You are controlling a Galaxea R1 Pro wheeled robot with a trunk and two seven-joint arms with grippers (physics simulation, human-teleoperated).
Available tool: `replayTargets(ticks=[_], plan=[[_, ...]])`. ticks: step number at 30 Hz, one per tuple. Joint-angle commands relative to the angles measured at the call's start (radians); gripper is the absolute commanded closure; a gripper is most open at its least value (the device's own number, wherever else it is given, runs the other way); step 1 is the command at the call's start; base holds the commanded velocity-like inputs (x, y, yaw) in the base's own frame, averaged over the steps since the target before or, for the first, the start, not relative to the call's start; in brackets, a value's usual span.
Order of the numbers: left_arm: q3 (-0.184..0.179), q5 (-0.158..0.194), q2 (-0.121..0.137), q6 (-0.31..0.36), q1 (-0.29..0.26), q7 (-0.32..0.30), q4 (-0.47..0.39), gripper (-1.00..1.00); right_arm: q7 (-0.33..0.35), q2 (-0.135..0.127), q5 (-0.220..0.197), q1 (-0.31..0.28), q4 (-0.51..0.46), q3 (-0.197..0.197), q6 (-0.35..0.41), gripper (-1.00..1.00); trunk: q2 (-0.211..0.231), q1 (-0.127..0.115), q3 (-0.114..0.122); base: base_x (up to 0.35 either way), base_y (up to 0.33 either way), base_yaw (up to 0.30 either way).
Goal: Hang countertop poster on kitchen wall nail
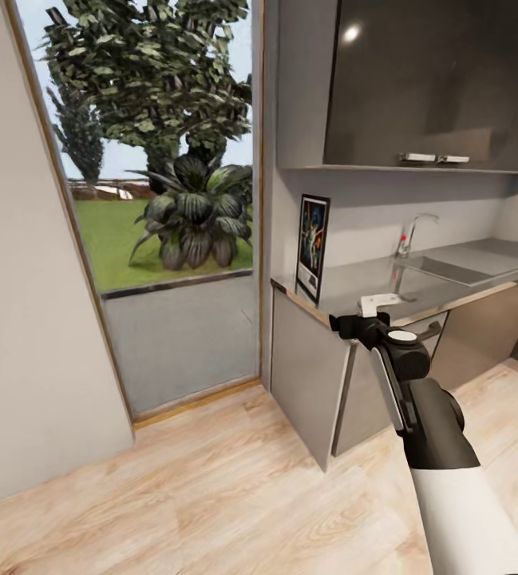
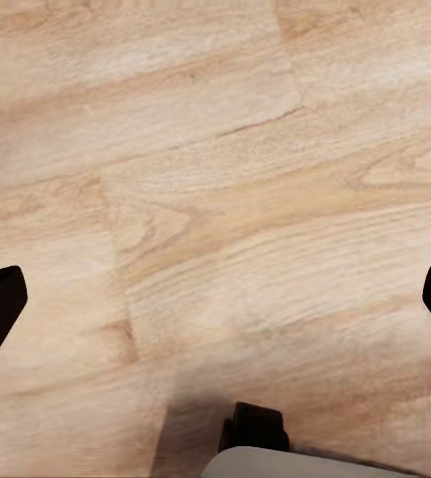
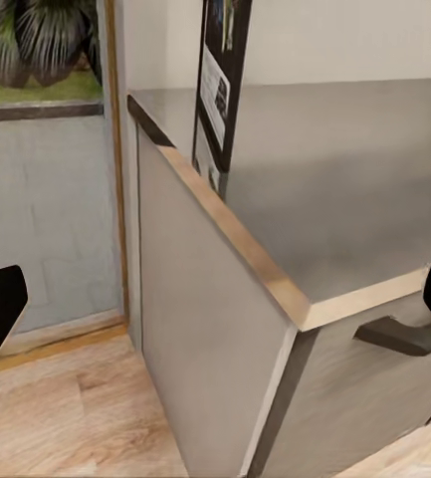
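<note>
Right gripper (image 1: pixel 354 323) hangs at the near edge of the countertop (image 1: pixel 450 279), fingers spread wide, holding nothing. Poster (image 1: pixel 313 247) stands upright at the counter's left end, against the wall, left of and beyond the gripper, not touching it. Sink (image 1: pixel 450 267) and faucet (image 1: pixel 412 231) sit further right. Left gripper (image 2: pixel 215 309) also spread wide, over wood floor (image 2: pixel 215 199).

No legible text; lettering on the poster (image 1: pixel 313 248) too small to read.
</note>
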Motion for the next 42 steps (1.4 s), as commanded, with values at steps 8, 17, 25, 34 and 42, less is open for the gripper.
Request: replayTargets(ticks=[8, 17, 25, 34, 42], plan=[[0.001, 0.0, 0.0, -0.002, 0.0, 0.0, -0.001, -1.0, 0.001, 0.0, 0.006, 0.003, -0.001, 0.001, 0.004, -1.0, 0.0, 0.001, -0.001, 0.332, -0.008, 0.023], [0.001, 0.0, -0.001, -0.001, 0.0, 0.0, -0.001, -1.0, 0.001, 0.0, 0.006, 0.009, -0.001, 0.002, 0.002, -1.0, 0.0, 0.001, -0.001, 0.302, -0.088, 0.244], [0.001, 0.0, -0.002, 0.0, 0.0, 0.0, -0.001, -1.0, 0.003, -0.003, 0.007, 0.025, 0.006, 0.001, -0.093, -1.0, 0.0, 0.001, -0.001, 0.056, -0.029, 0.187], [0.001, 0.0, -0.002, -0.001, 0.0, 0.001, -0.002, -1.0, 0.003, -0.012, 0.007, 0.079, 0.058, -0.031, -0.227, -1.0, 0.0, 0.001, -0.001, 0.003, -0.001, 0.013], [0.001, 0.0, -0.002, 0.0, 0.0, 0.001, -0.004, -1.0, 0.007, -0.014, 0.006, 0.095, 0.142, -0.132, -0.301, -1.0, 0.0, 0.001, -0.001, 0.0, -0.001, 0.001]])
